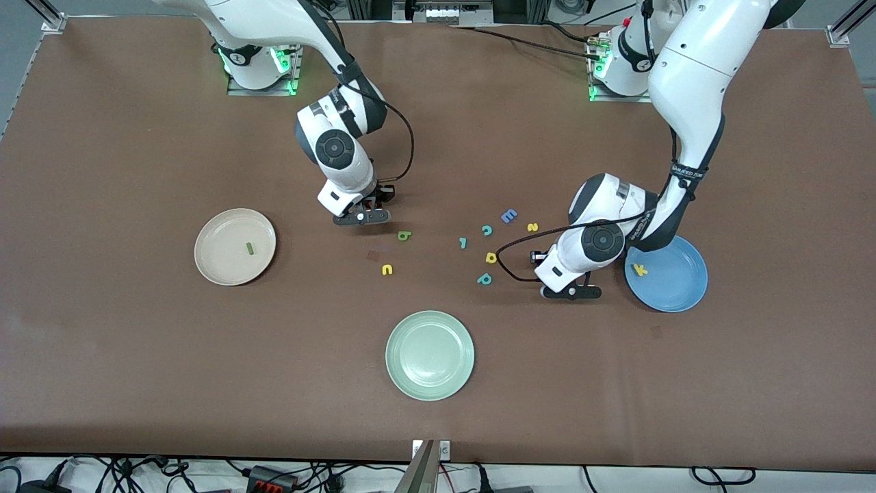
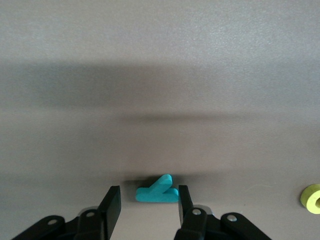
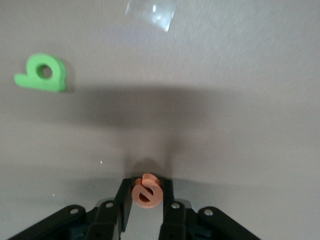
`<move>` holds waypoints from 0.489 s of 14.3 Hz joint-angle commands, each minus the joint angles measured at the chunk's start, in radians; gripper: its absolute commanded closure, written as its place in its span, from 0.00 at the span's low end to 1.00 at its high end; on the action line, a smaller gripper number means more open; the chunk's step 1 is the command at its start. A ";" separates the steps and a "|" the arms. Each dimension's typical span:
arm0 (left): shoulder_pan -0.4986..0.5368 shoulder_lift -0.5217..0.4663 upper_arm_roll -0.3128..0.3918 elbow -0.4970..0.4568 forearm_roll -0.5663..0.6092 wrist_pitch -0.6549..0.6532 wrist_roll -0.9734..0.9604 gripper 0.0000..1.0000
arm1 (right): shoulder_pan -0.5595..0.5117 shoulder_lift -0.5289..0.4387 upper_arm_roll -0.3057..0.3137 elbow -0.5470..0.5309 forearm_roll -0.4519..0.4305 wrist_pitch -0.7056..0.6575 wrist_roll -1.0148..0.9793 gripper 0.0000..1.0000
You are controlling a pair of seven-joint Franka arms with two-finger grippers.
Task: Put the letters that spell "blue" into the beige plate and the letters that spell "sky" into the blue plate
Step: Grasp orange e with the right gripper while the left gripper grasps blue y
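Note:
My right gripper (image 1: 361, 218) is low over the table between the beige plate (image 1: 219, 263) and the loose letters, shut on the orange e (image 3: 146, 192), which stands upright between its fingers. The green b (image 1: 404, 235) and yellow u (image 1: 387, 270) lie beside it. A green l (image 1: 250, 249) lies in the beige plate. My left gripper (image 1: 571, 292) is down at the table beside the blue plate (image 1: 674, 291), which holds the yellow k (image 1: 640, 269). Its open fingers straddle the teal y (image 2: 157, 190); one finger touches it, the other stands apart. The yellow s (image 1: 532, 226) lies beside the blue E (image 1: 508, 216).
A pale green plate (image 1: 430, 383) sits nearest the front camera. Between the two grippers lie a teal c (image 1: 486, 230), a small teal letter (image 1: 463, 242), a yellow round-bowled letter (image 1: 491, 257) and a teal p (image 1: 484, 279).

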 commanded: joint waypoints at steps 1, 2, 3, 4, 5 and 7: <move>-0.005 0.000 -0.004 -0.008 0.030 0.020 -0.027 0.46 | -0.075 -0.089 -0.008 -0.004 0.012 -0.036 -0.024 0.82; -0.005 0.000 -0.004 -0.008 0.030 0.020 -0.027 0.45 | -0.141 -0.110 -0.008 -0.001 0.009 -0.060 -0.030 0.82; -0.005 0.002 -0.004 -0.009 0.030 0.020 -0.026 0.46 | -0.183 -0.115 -0.008 0.002 0.003 -0.068 -0.028 0.82; -0.005 0.002 -0.004 -0.009 0.032 0.020 -0.026 0.46 | -0.210 -0.124 -0.020 0.002 0.001 -0.068 -0.042 0.82; -0.005 0.003 -0.004 -0.009 0.030 0.021 -0.026 0.48 | -0.232 -0.130 -0.047 0.002 0.000 -0.073 -0.065 0.82; -0.006 0.012 -0.002 -0.014 0.032 0.042 -0.026 0.57 | -0.250 -0.138 -0.136 0.006 0.000 -0.131 -0.208 0.82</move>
